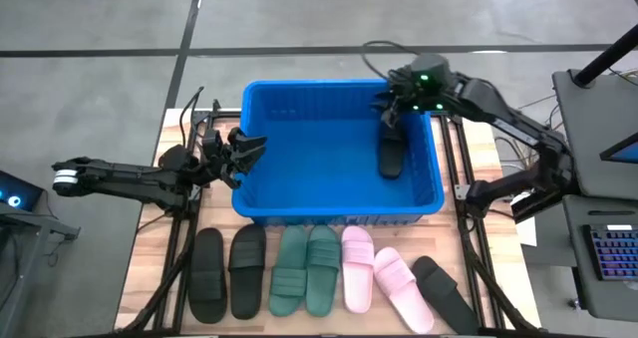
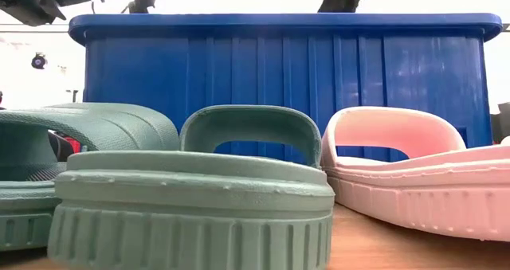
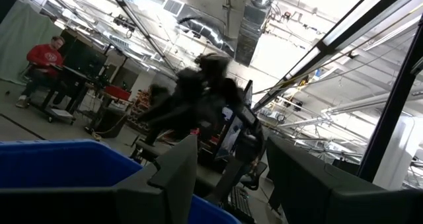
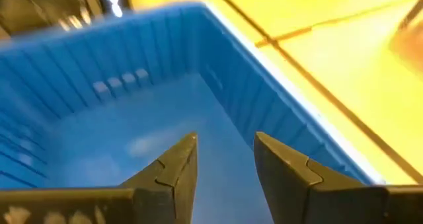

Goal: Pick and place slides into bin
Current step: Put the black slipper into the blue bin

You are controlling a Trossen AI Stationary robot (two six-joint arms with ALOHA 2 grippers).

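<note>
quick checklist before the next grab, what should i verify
1. Right gripper empty: ok, fingers apart, nothing between them.
2. Black slide is in the bin: ok, it lies by the right wall under the right gripper.
3. Left gripper free: ok, open at the bin's left rim, holding nothing.
4. Slides left on the table: not ok, seven in front of the bin: a black pair, a green pair, a pink pair and one black slide.
5. Room in the bin: ok, most of the floor is bare.
6. Lone black slide's strap reachable: cannot tell, it lies angled at the picture's edge.
</note>
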